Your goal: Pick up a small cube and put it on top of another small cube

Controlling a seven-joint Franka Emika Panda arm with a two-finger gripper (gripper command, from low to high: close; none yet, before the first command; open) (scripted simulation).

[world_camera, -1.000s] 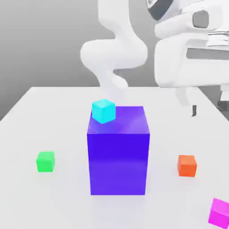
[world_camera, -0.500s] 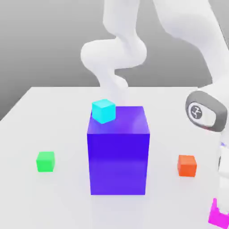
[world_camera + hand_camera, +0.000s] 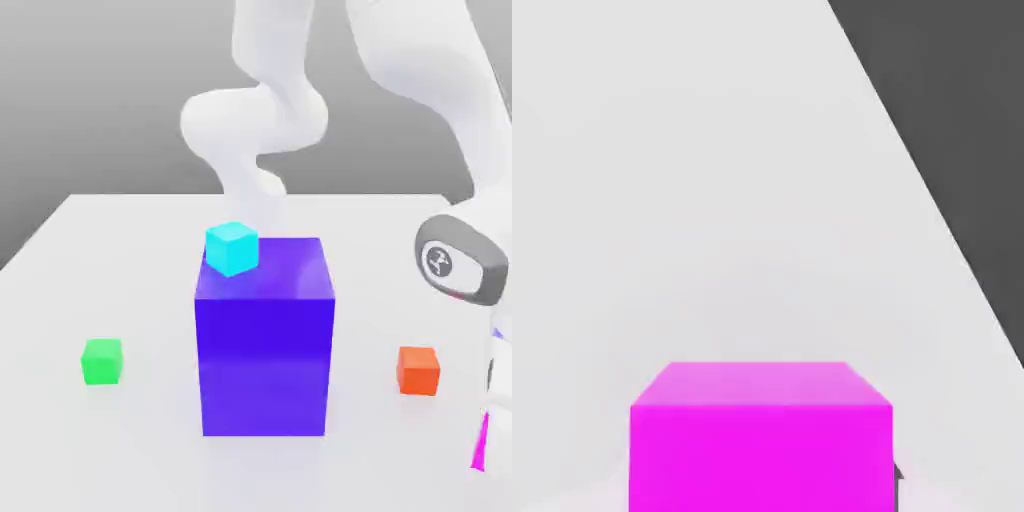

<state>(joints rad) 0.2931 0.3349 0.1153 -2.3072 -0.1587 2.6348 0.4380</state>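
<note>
Holding the pink cube (image 3: 761,455), the closed gripper (image 3: 500,435) is at the exterior view's near right, the cube higher than 0.5 seconds ago. The other 3 small cubes, green (image 3: 102,362), orange (image 3: 418,371) and cyan (image 3: 232,249), stay put, cyan on the blue block (image 3: 264,365) at its left edge. Open table (image 3: 365,300) lies between block and orange cube; the hand view shows 1 table edge.

From here I see 1 big blue-purple block (image 3: 264,350) standing upright on the pale table (image 3: 130,450). On the block's top, near its edge on the exterior view's left, sits 1 cyan cube (image 3: 232,249). Apart from the block, 1 green cube (image 3: 102,362) rests to the exterior view's left, 1 orange cube (image 3: 418,371) to the right. Beyond the orange one, farther from the block, a magenta sliver (image 3: 481,442) shows by the white gripper (image 3: 498,440).
</note>
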